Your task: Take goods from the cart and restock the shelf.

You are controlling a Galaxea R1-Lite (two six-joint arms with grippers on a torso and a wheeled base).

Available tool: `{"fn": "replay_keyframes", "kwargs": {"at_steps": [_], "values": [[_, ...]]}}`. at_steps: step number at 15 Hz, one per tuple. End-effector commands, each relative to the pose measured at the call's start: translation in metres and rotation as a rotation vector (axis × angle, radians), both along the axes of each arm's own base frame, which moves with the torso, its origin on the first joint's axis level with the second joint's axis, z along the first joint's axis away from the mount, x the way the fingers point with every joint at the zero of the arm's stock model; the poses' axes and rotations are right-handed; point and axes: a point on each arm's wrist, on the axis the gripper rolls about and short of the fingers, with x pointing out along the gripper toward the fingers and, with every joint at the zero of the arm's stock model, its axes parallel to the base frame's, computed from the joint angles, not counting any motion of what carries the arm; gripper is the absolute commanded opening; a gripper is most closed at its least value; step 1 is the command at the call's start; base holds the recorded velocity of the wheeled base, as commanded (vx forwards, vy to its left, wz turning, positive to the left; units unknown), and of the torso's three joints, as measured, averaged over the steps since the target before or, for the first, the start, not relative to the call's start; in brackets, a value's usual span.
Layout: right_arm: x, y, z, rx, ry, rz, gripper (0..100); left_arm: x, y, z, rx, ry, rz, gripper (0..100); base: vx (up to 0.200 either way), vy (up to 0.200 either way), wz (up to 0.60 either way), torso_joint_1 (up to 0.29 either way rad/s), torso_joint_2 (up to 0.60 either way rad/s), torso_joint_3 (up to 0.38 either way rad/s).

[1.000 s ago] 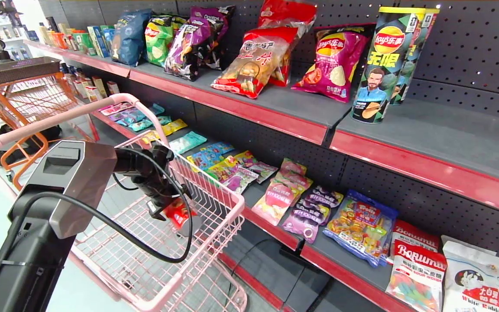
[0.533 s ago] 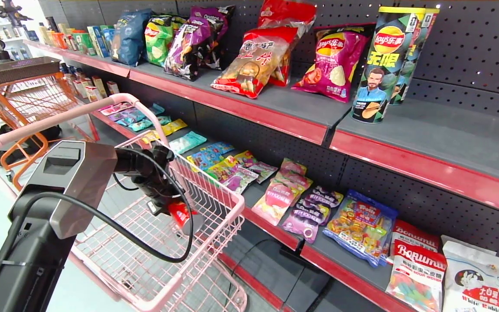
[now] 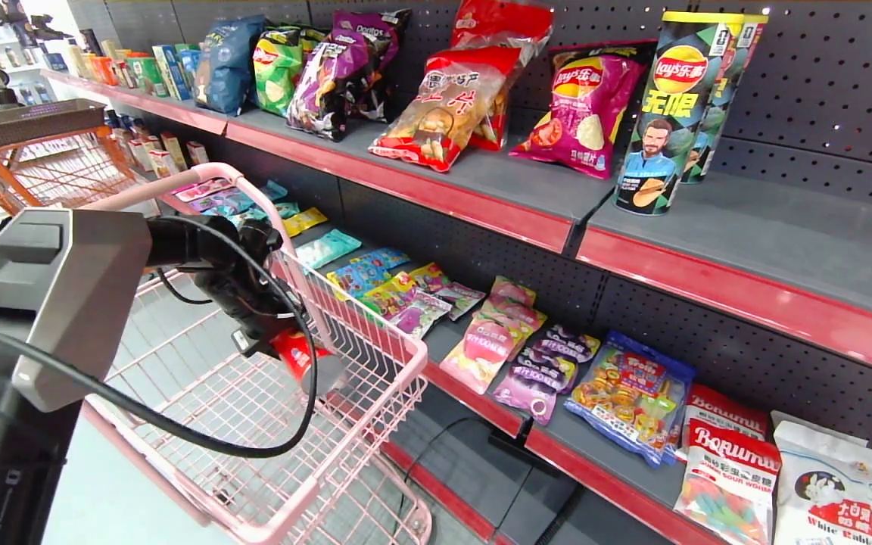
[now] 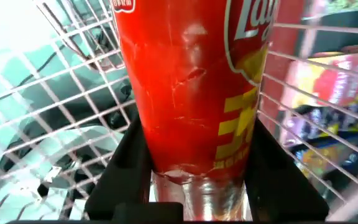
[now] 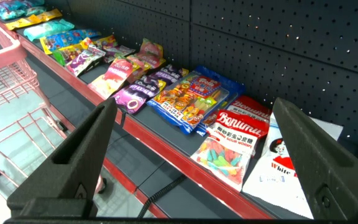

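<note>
A red chips canister [image 3: 294, 353] with a silver end hangs inside the pink wire cart [image 3: 394, 342], just behind its front rim. My left gripper [image 3: 278, 347] is shut on it. In the left wrist view the canister [image 4: 188, 93] stands between the two black fingers [image 4: 124, 167], with cart wire all around. My right gripper [image 5: 194, 171] is open with nothing in it, and it hovers in front of the lower shelf [image 5: 166, 134]. On the upper shelf [image 3: 754, 219] stand two dark chips canisters [image 3: 659, 113].
Chip bags [image 3: 443, 98] line the upper shelf left of the canisters; bare grey shelf lies to their right. Candy bags [image 3: 633, 393] cover the lower shelf. An orange cart [image 3: 42, 155] stands at the back left. A black cable [image 3: 443, 454] runs over the dark bottom shelf beneath the candy shelf.
My left arm has risen and shifted left, lifting the red canister a little higher in the cart. The shelf and the cart have not moved.
</note>
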Motion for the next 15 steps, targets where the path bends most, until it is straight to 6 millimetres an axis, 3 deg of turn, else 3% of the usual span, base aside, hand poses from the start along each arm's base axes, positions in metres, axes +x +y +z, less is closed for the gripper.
{"fn": "replay_keyframes", "kwargs": {"at_steps": [1,4,5,7,8,9,11,12,13,14,15], "values": [[0.0,0.0,0.0,-0.002,0.0,0.001,100,-0.023,0.004,0.065,0.022,-0.099,-0.027,0,0.0,0.0,0.0,0.0,0.0,0.0],[0.0,0.0,0.0,-0.002,0.0,0.004,100,-0.078,0.009,0.167,0.125,-0.347,-0.137,0,0.0,0.0,0.0,0.0,0.0,0.0],[0.0,0.0,0.0,0.0,0.0,0.002,100,-0.101,0.011,0.191,0.166,-0.415,-0.195,0,0.0,0.0,0.0,0.0,0.0,0.0],[0.0,0.0,0.0,0.001,0.0,0.002,100,-0.147,0.018,0.217,0.261,-0.485,-0.289,0,0.0,0.0,0.0,0.0,0.0,0.0],[0.0,0.0,0.0,0.001,0.0,0.002,100,-0.164,0.021,0.225,0.285,-0.511,-0.313,0,0.0,0.0,0.0,0.0,0.0,0.0],[0.0,0.0,0.0,0.001,0.0,0.002,100,-0.201,0.025,0.239,0.342,-0.567,-0.379,0,0.0,0.0,0.0,0.0,0.0,0.0],[0.0,0.0,0.0,0.001,0.0,0.002,100,-0.257,0.03,0.248,0.429,-0.651,-0.479,0,0.0,0.0,0.0,0.0,0.0,0.0],[0.0,0.0,0.0,0.003,0.0,0.002,100,-0.276,0.031,0.246,0.47,-0.677,-0.525,0,0.0,0.0,0.0,0.0,0.0,0.0],[0.0,0.0,0.0,0.003,0.0,0.002,100,-0.312,0.037,0.236,0.581,-0.744,-0.614,0,0.0,0.0,0.0,0.0,0.0,0.0],[0.0,0.0,0.0,0.003,0.0,0.002,100,-0.335,0.041,0.225,0.676,-0.801,-0.661,0,0.0,0.0,0.0,0.0,0.0,0.0],[0.0,0.0,0.0,0.003,0.0,0.002,100,-0.345,0.042,0.219,0.725,-0.831,-0.687,0,0.0,0.0,0.0,0.0,0.0,0.0]]}}
